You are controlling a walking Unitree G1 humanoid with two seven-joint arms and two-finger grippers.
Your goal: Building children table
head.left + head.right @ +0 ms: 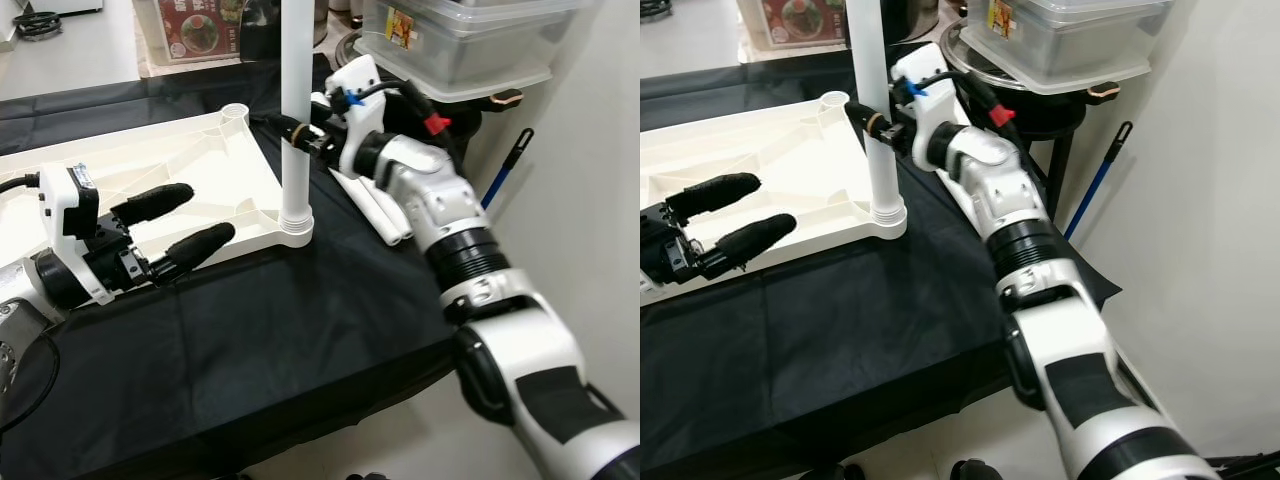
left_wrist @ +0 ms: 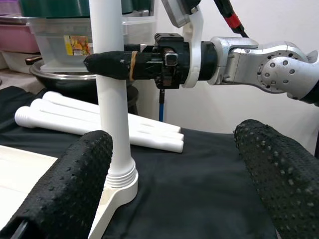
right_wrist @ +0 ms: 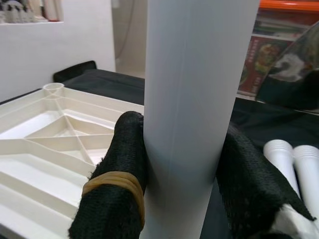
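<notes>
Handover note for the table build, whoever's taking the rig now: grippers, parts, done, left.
Right gripper: shut on the upright white leg, which stands in the near corner socket of the upside-down tabletop.
Left gripper: open, empty, over the tabletop's near edge.
Spare legs: lying on the black cloth beside the tabletop.
Done: one leg standing in its socket; how firmly it sits can't be seen.
Left: the far corner socket is empty; so is the one at the tabletop's far left end; last corner out of view.
</notes>
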